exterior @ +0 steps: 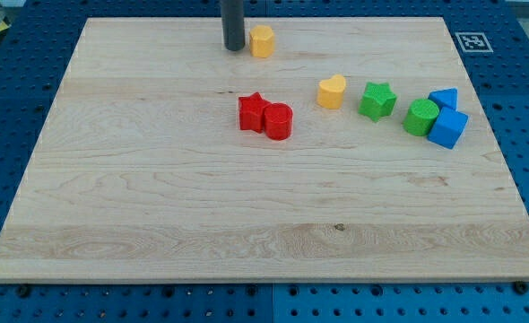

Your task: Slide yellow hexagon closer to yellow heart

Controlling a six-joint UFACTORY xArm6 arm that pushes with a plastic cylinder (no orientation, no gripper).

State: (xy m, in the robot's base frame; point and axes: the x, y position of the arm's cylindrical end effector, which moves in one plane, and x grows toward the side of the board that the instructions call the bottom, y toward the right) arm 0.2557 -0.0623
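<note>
Eight small blocks sit on the wooden board (157, 224), and I place them all from the yellow heart (332, 91), which lies a little to the view's right of the board's middle, in its upper half. The yellow hexagon (262, 41) is up and to the view's left of the heart, near the board's top edge and well apart from it. My tip (234, 48) stands just beside the hexagon on its left, on the side away from the heart; I cannot tell whether it touches the block. I carry no jaws at all, only the dark rod, so nothing is grasped.

Down and to the view's left of the heart, the red star (253, 112) and the red cylinder (278, 121) touch each other. To the heart's right, near it, is the green star (377, 100). Further right of the heart, the green cylinder (420, 117) presses against a blue cube (447, 128), with another blue block (444, 98) just above that cube; its shape I cannot make out.
</note>
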